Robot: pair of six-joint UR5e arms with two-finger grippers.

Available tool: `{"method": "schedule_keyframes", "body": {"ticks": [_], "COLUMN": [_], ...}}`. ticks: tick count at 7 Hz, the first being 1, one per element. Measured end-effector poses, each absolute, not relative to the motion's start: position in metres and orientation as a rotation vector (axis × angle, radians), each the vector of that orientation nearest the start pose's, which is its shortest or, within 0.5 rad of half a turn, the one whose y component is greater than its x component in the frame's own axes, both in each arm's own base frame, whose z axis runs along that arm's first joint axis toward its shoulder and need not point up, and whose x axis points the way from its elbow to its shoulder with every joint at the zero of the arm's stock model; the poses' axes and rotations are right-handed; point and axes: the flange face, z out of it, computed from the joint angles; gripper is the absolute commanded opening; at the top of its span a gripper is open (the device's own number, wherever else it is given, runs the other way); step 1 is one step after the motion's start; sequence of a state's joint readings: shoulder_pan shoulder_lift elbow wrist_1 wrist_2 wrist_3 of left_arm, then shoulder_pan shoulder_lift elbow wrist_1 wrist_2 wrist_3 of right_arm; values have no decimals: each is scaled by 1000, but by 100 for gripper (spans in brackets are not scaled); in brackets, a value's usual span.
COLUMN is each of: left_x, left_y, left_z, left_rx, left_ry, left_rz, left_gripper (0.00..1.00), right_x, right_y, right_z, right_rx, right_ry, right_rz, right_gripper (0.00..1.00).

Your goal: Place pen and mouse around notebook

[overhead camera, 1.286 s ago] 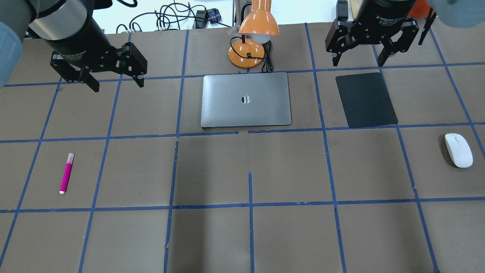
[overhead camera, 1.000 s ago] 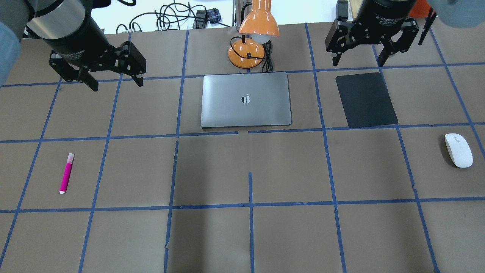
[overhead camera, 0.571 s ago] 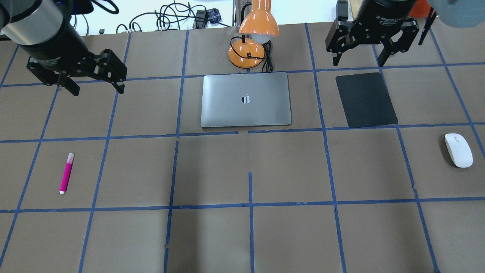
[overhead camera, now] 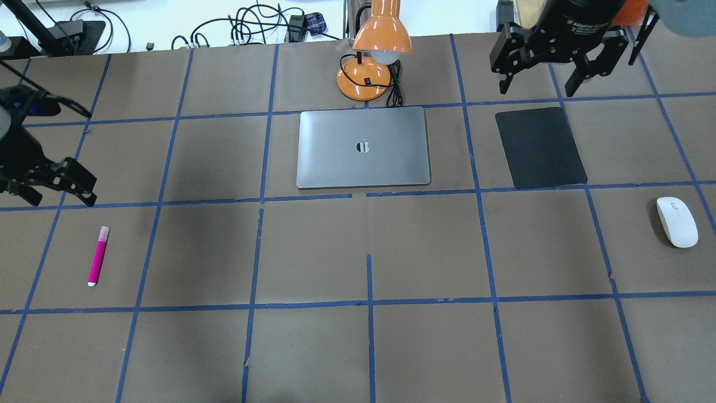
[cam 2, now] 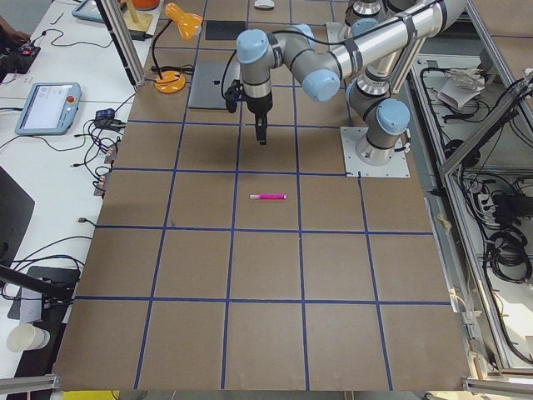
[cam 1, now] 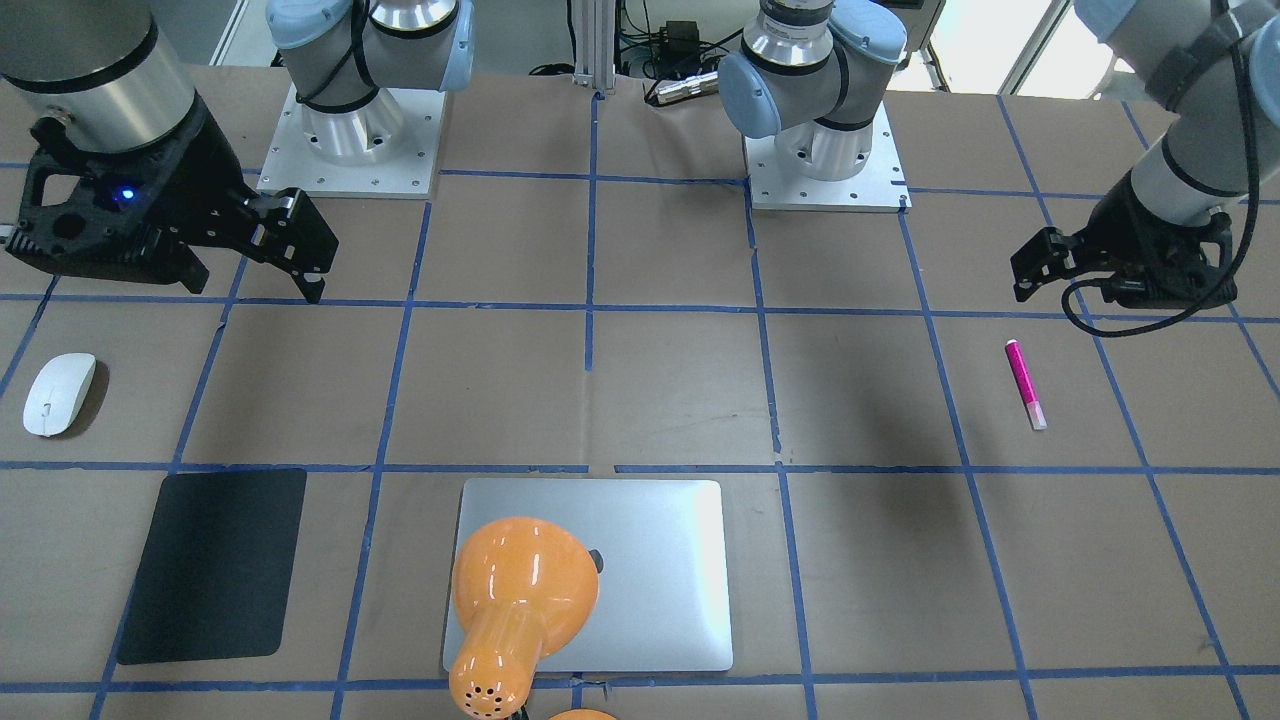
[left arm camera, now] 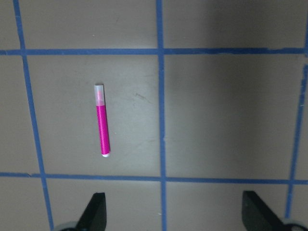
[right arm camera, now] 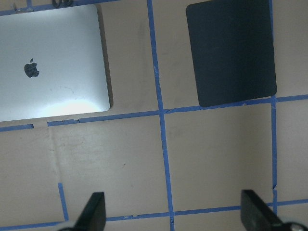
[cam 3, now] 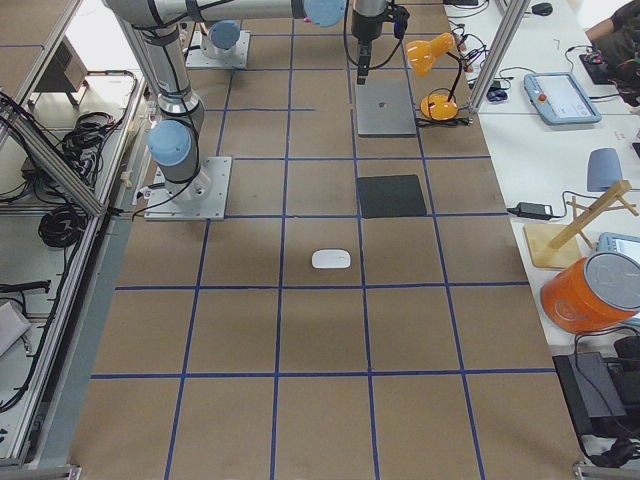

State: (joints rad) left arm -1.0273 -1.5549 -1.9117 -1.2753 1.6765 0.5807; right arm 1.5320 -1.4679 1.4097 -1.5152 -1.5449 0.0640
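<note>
The magenta pen (overhead camera: 98, 256) lies flat on the brown table at the left; it also shows in the left wrist view as the pen (left arm camera: 102, 120). My left gripper (overhead camera: 60, 200) hovers open and empty just beyond it, its fingers (left arm camera: 96, 214) wide apart. The silver notebook (overhead camera: 363, 146) lies closed at the table's middle back. Far to the right rests the white mouse (overhead camera: 677, 221). My right gripper (overhead camera: 537, 89) hangs open and empty high over the back right, beyond the mouse, with the notebook (right arm camera: 48, 62) in its wrist view.
A black mat (overhead camera: 540, 146) lies right of the notebook, below my right gripper. An orange desk lamp (overhead camera: 375, 56) stands behind the notebook, its head (cam 1: 520, 600) hanging over its base. Cables lie past the back edge. Blue tape lines grid the table.
My left arm has swung left and toward the near side, ending well above the table beyond the pen. My right gripper has shifted slightly right. Pen, mouse and notebook have not moved.
</note>
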Motion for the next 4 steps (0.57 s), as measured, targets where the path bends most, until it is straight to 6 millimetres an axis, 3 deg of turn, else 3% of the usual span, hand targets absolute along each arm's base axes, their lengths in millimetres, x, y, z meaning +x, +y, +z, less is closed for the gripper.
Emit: {"method": "schedule_keyframes", "body": {"ticks": [2,3,4], "left_x": [184,197,205], "left_y": [-420,-407,-402], "left_z": [265,232,213], "left_rx": [66,53,42], "left_ry": [3092,3130,3151], "left_rz": [22,23,28], "left_gripper": [100,100,100], "right_x": [104,105,107], "right_y": [-533,-519,-500], "right_z": [532,551,569], "right_rx": [189,191,194], "right_ry": [3104,3088,3059], "right_rz": [-66,-111,-139], "right_gripper": [100,100,100]}}
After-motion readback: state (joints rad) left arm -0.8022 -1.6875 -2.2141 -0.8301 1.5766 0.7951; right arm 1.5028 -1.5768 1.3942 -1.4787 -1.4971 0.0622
